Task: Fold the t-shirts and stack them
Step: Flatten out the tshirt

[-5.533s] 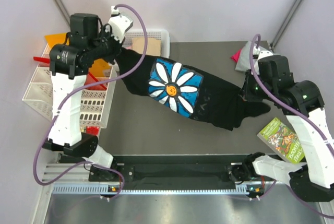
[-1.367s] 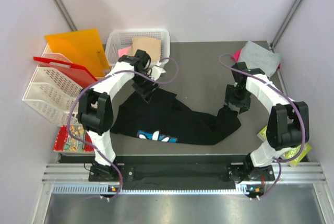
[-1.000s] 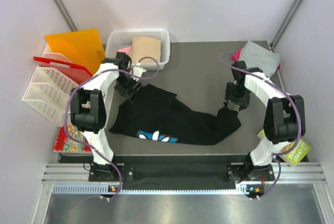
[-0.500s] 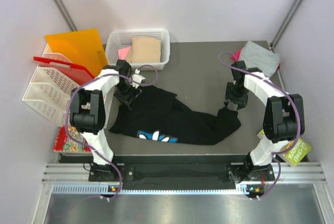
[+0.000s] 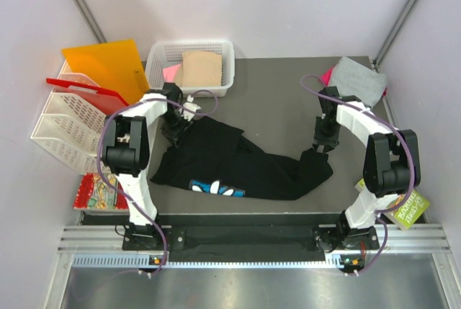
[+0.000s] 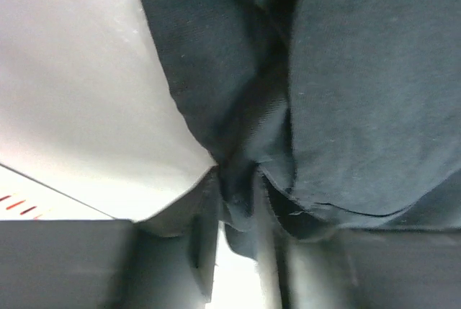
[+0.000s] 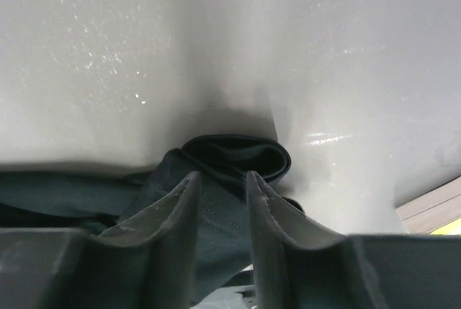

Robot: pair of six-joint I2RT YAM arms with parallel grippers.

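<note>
Black t-shirt (image 5: 245, 161), blue-white print (image 5: 216, 188) – perhaps a flower, lettering unreadable

Orange sheet (image 5: 104, 64): propped at the far left.
White basket (image 5: 155, 64): far edge of the table (image 5: 274, 100).
White rack (image 5: 61, 125): left, red-edged.
Left booklet (image 5: 94, 192): near-left corner.
Right booklet (image 5: 407, 208): near-right edge.

rumpled black t-shirt (image 5: 252, 168), sprawled flat

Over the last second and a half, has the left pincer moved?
Yes. The left pincer slid left, from below the middle of the white basket toward its left corner, and is now closing on the edge of the black t-shirt.
</note>
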